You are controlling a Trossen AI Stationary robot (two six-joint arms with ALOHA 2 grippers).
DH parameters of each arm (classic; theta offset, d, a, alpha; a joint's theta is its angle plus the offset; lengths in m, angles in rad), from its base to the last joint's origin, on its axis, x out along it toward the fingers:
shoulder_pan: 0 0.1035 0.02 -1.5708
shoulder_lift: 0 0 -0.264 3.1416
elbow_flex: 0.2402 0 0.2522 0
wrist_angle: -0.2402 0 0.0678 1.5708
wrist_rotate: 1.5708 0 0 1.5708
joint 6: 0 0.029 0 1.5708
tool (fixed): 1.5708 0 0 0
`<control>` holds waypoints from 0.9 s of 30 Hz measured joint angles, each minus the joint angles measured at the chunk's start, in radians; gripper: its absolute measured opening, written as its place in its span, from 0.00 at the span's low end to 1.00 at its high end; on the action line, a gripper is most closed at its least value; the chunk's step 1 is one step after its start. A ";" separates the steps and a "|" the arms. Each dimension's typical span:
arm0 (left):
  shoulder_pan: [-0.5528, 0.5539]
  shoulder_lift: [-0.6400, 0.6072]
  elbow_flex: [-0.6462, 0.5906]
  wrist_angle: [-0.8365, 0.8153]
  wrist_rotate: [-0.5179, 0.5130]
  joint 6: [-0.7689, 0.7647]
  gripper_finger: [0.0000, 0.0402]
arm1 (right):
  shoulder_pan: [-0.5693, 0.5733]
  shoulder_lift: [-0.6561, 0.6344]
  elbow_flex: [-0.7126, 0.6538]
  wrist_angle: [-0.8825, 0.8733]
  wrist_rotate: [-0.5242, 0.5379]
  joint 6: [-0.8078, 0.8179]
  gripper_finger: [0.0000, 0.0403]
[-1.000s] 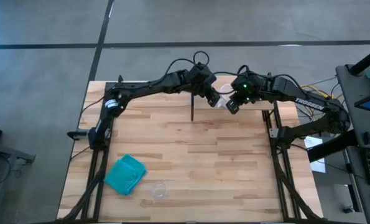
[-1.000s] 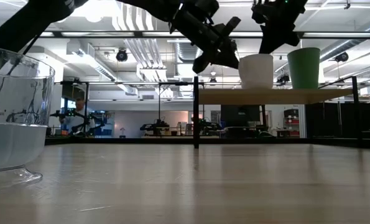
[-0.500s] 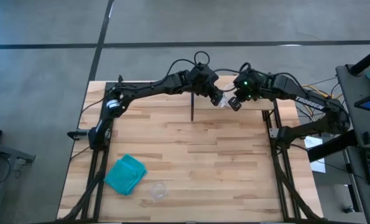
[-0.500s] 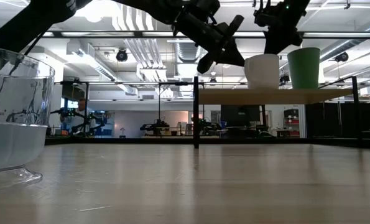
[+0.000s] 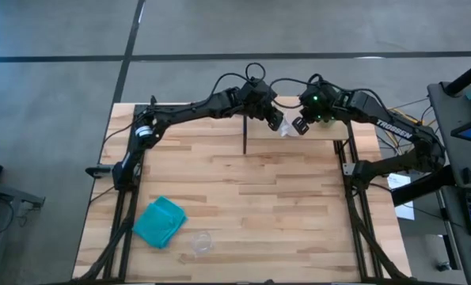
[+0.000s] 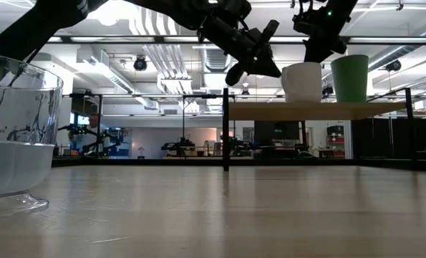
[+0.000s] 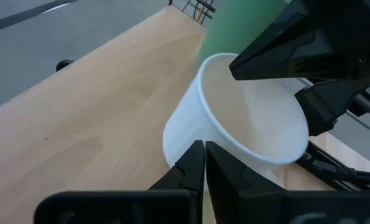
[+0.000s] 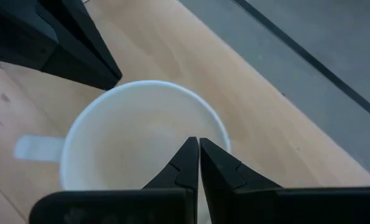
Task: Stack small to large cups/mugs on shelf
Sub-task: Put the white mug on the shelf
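Note:
The white handled mug (image 6: 302, 81) stands upright on the shelf (image 6: 320, 110), just left of the taller green cup (image 6: 350, 77). My left gripper (image 7: 204, 149), shut, sits at the mug's left side (image 6: 276, 70). My right gripper (image 8: 194, 144), also shut, is over the mug's mouth, its tips near the rim (image 6: 311, 57). In the high view both grippers (image 5: 276, 121) (image 5: 300, 127) meet over the shelf and hide most of the mug. The clear cup (image 5: 201, 242) stands on the table near its near edge and looms at the left of the low view (image 6: 12, 129). My left gripper's shut fingertips (image 7: 200, 157) rest against the mug's outer wall just below the rim (image 7: 188, 134), coming from the table's left and slanting down. The mug stands upright with its base on the shelf. My right gripper is above the mug's opening (image 8: 147, 124); whether it touches the rim I cannot tell.
A teal folded cloth (image 5: 160, 222) lies on the table near its left near corner, beside the clear cup. A black shelf post (image 5: 244, 136) stands left of the grippers. The middle of the wooden tabletop (image 5: 259, 190) is bare.
My left gripper has moved toward the table's right with its fingers shut, and the white mug has slid along the shelf with it, closer to the green cup. My right gripper has shifted slightly toward the far edge, staying over the mug.

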 joint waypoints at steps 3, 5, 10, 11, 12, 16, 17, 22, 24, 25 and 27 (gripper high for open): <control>0.001 0.000 0.000 0.000 -0.002 0.000 0.00 | -0.017 0.000 -0.001 0.010 0.000 -0.011 0.02; 0.001 0.000 0.000 0.000 -0.001 0.000 0.00 | -0.033 0.000 -0.002 0.015 -0.001 -0.014 0.02; 0.000 0.000 0.000 0.000 -0.001 0.000 0.00 | -0.074 0.000 -0.002 0.016 -0.001 -0.030 0.02; 0.000 0.000 0.000 0.000 -0.001 0.000 0.00 | -0.082 0.000 -0.002 0.016 -0.001 -0.033 0.02; 0.000 0.000 0.000 0.000 -0.001 0.000 0.00 | -0.088 0.000 -0.002 0.017 -0.001 -0.037 0.02; 0.000 0.000 0.000 0.000 0.001 0.000 0.00 | -0.111 0.000 -0.002 0.023 -0.001 -0.041 0.02; 0.000 0.000 0.000 0.000 0.001 0.000 0.00 | -0.117 0.000 -0.002 0.023 -0.001 -0.041 0.02; 0.000 0.000 0.000 0.000 0.004 0.000 0.00 | -0.137 0.000 -0.002 0.042 -0.001 -0.053 0.02; 0.000 0.000 0.000 0.000 0.004 0.000 0.00 | -0.137 0.000 -0.002 0.057 -0.001 -0.055 0.02; 0.000 0.000 -0.001 0.000 0.004 0.001 0.00 | -0.137 0.000 -0.002 0.068 -0.001 -0.056 0.02; 0.000 0.000 -0.001 0.000 0.004 0.001 0.00 | -0.137 0.000 -0.002 0.093 -0.001 -0.057 0.02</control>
